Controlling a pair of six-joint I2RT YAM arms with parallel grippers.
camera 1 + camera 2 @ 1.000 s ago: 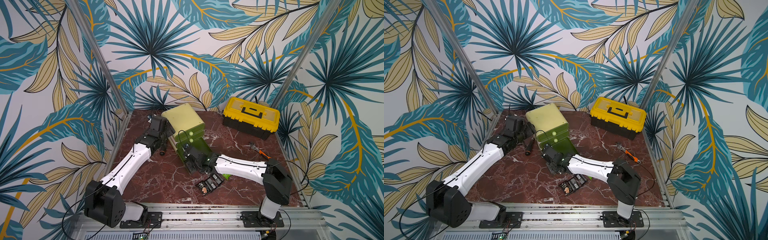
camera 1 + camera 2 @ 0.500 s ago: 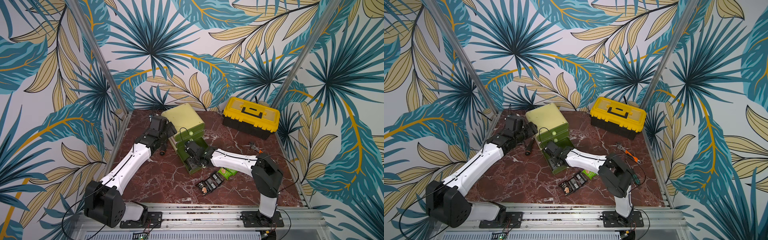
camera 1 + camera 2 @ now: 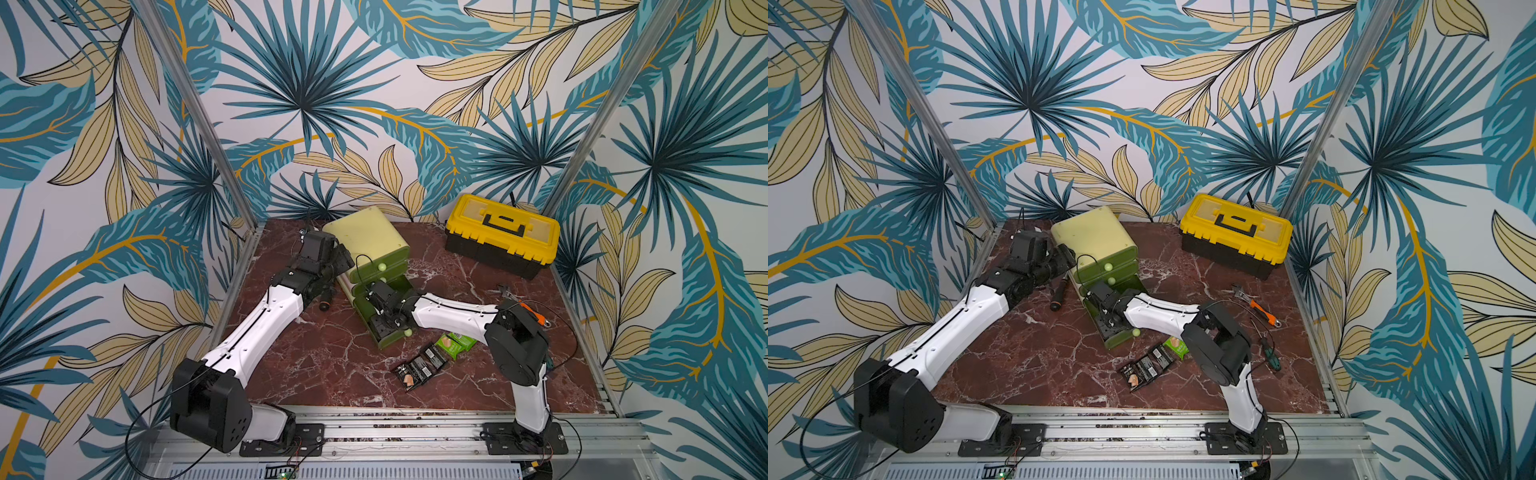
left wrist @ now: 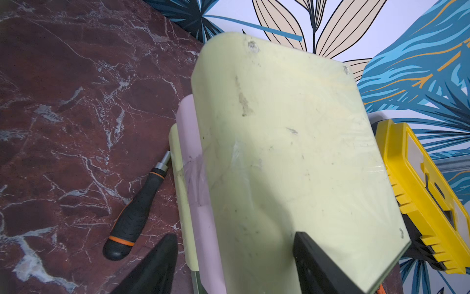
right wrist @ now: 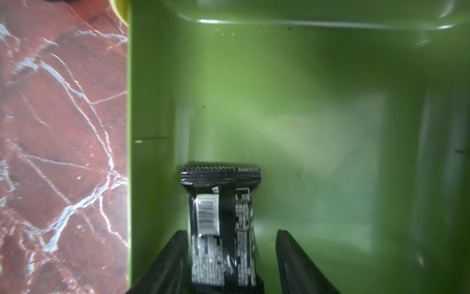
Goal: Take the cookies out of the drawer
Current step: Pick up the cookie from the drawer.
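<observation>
The bottom green drawer point(image 3: 388, 341) of the pale cabinet point(image 3: 365, 232) is pulled out. My right gripper point(image 5: 230, 233) reaches down into the drawer point(image 5: 305, 101), open, its fingers either side of one black cookie packet point(image 5: 221, 219) lying on the drawer floor; one finger is near the packet, the other stands clear. In both top views that gripper point(image 3: 383, 318) point(image 3: 1106, 318) sits in the drawer. More cookies lie on the table: black packets point(image 3: 419, 368) point(image 3: 1146, 365) and green ones point(image 3: 455, 344) point(image 3: 1176, 347). My left gripper point(image 4: 235, 235) point(image 3: 340, 257) is open astride the cabinet's point(image 4: 279, 127) top edge.
A yellow toolbox point(image 3: 500, 232) stands at the back right. A black screwdriver with an orange ring point(image 4: 134, 211) point(image 3: 1059, 297) lies left of the cabinet. An orange-handled wrench point(image 3: 1260, 309) and a green-handled screwdriver point(image 3: 1268, 353) lie by the right wall.
The right arm's elbow has swung back and its forearm turned, uncovering the green packets, while its gripper stays in the open drawer. The left arm has barely moved.
</observation>
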